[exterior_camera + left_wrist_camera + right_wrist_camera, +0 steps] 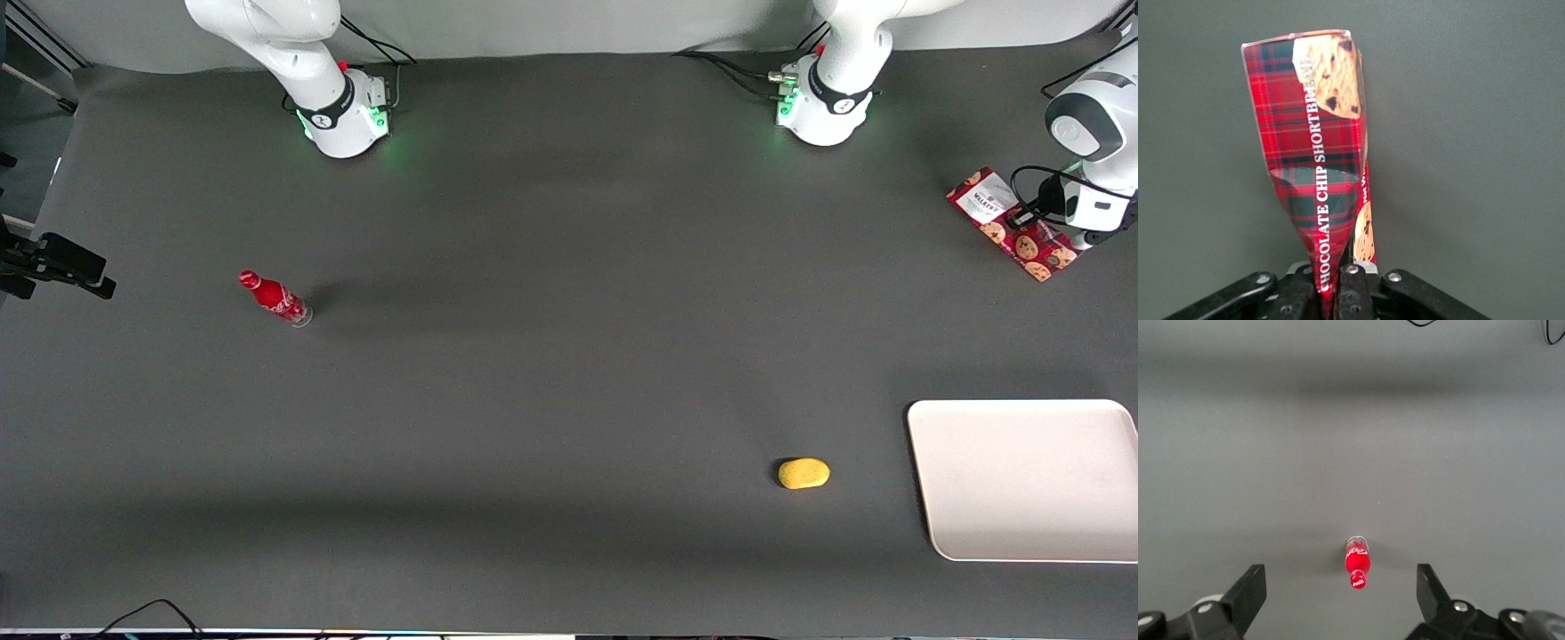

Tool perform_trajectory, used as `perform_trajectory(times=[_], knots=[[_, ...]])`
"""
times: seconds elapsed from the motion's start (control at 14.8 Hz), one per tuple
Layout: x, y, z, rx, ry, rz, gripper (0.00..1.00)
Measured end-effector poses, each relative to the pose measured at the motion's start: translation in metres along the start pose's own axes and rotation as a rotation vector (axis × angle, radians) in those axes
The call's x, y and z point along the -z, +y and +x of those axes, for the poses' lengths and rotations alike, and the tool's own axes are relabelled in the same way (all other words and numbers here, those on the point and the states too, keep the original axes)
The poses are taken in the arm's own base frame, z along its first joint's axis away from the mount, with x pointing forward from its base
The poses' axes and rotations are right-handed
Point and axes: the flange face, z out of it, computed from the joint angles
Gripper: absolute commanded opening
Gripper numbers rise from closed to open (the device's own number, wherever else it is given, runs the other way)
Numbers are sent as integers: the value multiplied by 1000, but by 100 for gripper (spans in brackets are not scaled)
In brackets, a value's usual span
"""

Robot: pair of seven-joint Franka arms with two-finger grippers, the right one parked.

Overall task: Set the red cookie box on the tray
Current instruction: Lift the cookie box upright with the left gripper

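Tray (1022,480) empty; tool (1335,293) grips red cookie box (1318,167).

Red cookie box (1313,160), pinched in the gripper (1337,293): white lettering "CHOCOLATE CHIP SHORTBREAD" runs lengthwise along its tartan side; a narrow edge panel beside it starts "Net W", the rest hidden. In the front view, upper right of the frame, the box's (1012,223) white label panel carries dark lettering, too small to read. Small red bottle (275,298) has white script, unreadable.
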Motion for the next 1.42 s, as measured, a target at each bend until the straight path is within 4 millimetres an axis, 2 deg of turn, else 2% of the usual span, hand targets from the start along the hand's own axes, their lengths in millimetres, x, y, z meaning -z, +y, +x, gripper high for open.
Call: perform_trajectory(times=[0.2,0.34,0.61,0.88,1.08,1.28,1.42], knots=[[13,4,13,-68,2,3,0],[42,14,36,-114,-21,0,0],[136,50,84,-200,-2,-3,0],[238,84,114,-283,40,10,0],[300,101,123,-327,78,20,0],[357,116,118,-345,55,3,0],[383,123,119,-350,45,-7,0]])
